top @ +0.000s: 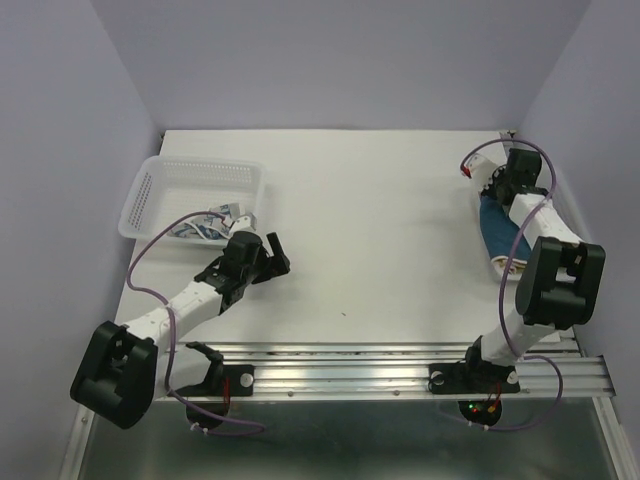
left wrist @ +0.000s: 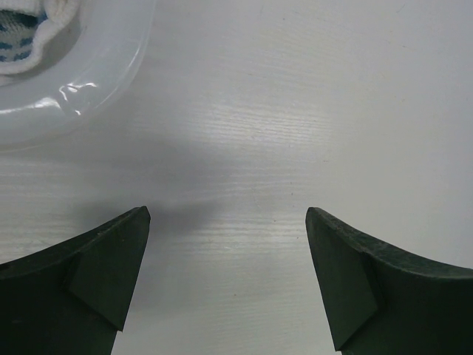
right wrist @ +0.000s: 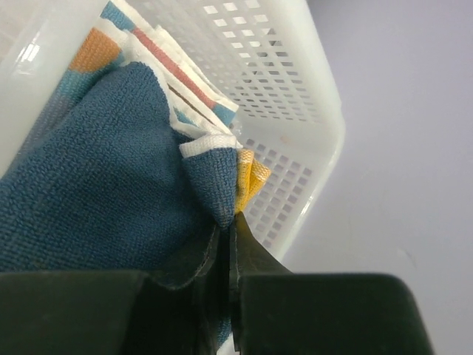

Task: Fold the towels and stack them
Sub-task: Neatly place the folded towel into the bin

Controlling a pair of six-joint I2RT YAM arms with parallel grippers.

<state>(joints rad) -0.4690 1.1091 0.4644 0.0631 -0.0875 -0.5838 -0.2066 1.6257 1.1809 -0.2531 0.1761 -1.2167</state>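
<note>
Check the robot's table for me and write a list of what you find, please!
Surface: white table, smooth.
Job's things: white and blue towel in the left basket; dark blue towel and striped towel in the right basket.
Clutter: one tiny dark speck.
Pincers: left pincer open above the table; right pincer shut on the dark blue towel's corner.
Cables: a purple cable loops along each arm.
Surroundings: plain lilac walls.

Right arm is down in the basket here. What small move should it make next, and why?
Probably open the right gripper and let the towel go in the basket. Its jaws are shut on a corner of the dark blue towel, which lies in the white basket against other towels. The left gripper hangs open and empty.
</note>
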